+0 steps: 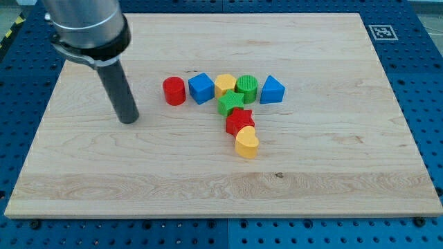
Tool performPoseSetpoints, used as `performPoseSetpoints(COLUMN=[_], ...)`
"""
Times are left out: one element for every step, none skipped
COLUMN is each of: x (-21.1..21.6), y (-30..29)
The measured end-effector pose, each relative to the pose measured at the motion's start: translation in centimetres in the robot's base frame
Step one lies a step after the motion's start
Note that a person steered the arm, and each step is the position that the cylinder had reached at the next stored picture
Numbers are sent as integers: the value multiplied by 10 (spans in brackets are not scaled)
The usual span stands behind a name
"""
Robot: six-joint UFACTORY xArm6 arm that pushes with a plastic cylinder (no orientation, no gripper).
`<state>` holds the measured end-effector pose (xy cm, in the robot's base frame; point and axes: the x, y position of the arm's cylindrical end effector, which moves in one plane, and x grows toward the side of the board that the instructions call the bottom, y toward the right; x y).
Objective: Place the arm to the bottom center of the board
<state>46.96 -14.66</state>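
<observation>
Eight blocks cluster mid-board; your tip (129,119) sits left of the red cylinder (174,90), well apart. No claw here, just a stiff rod, nothing to grab. Bottom center of the board (221,200) looks free, so probably an easy slide.

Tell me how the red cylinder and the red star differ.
The red cylinder is round and upright; the red star is pointed and lies flat. The red cylinder stands alone at the row's left end, apart from the blue block, while the red star sits wedged between the green star and the yellow heart. My tip is nearer the cylinder. Both are red.
</observation>
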Motion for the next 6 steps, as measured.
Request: performPoseSetpoints(x=[0, 0, 1, 29, 58, 84], y=[28, 54, 70, 70, 75, 89])
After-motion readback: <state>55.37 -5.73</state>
